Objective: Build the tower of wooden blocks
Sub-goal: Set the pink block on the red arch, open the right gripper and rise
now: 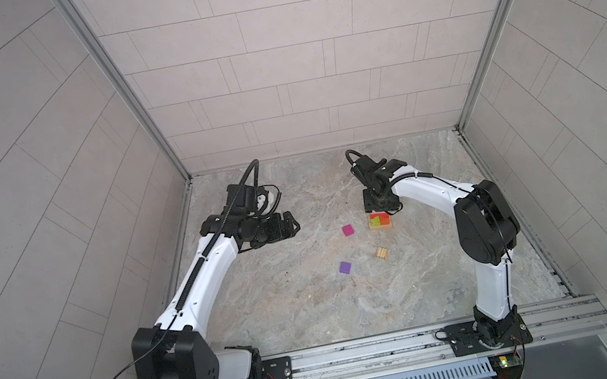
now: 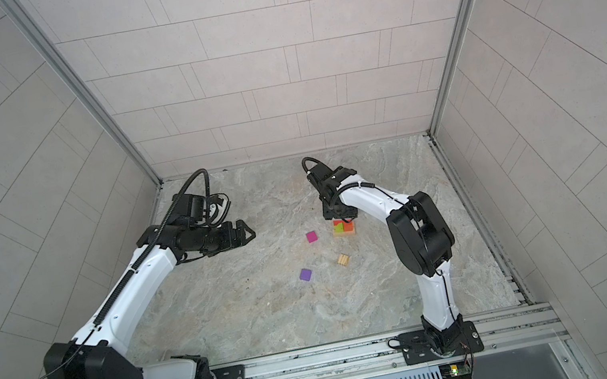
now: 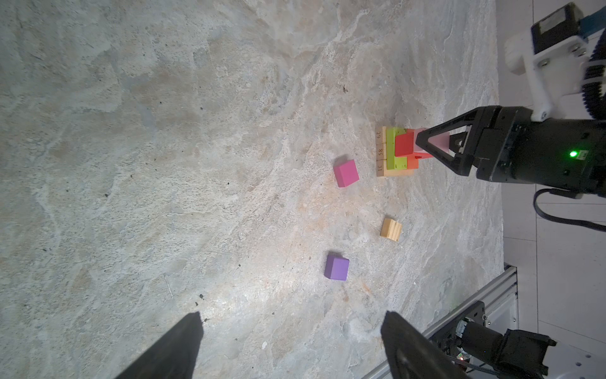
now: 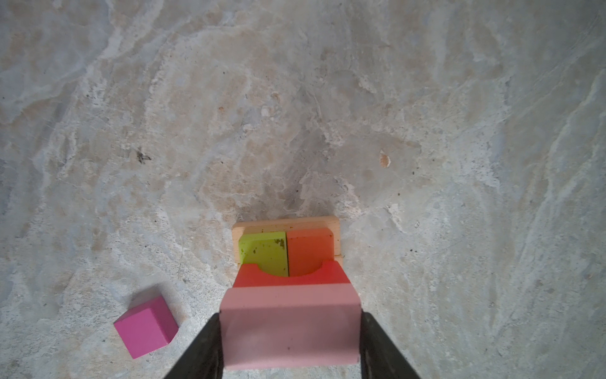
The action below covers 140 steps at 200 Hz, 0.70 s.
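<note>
Marble tabletop (image 1: 313,302) carried loose blocks and a part-built wood block tower (image 1: 380,222) right of centre.
The left gripper (image 1: 293,224) hung empty, jaws wide, well apart from the blocks. Near the middle lay a purple cube (image 1: 345,267), a magenta cube (image 1: 348,230) and a tan block (image 1: 382,253). On the tower's tan base (image 4: 285,224) sat a lime green rectangle (image 4: 264,252) and an orange rectangle (image 4: 310,249) under a red arch (image 4: 288,278); the right gripper (image 4: 290,316) clamped a pink block (image 4: 288,341) over that arch.
</note>
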Motion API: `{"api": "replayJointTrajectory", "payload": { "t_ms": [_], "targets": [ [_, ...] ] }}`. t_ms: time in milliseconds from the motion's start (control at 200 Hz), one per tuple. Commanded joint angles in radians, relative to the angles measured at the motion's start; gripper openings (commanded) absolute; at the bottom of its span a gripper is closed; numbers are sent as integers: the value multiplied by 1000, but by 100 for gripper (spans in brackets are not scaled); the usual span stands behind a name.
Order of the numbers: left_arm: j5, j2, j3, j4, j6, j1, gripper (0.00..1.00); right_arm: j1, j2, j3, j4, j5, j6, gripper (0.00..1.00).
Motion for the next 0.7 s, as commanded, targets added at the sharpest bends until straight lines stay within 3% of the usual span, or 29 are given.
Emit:
{"api": "replayJointTrajectory", "payload": {
  "t_ms": [0, 350, 696],
  "targets": [
    [-2, 5, -12, 6, -2, 5, 92, -3, -37, -19, -21, 22, 20, 55],
    [-2, 5, -10, 6, -2, 5, 92, -3, -33, -23, -17, 18, 24, 59],
    [-2, 4, -12, 6, -2, 6, 92, -3, -25, -19, -16, 11, 17, 77]
  ]
}}
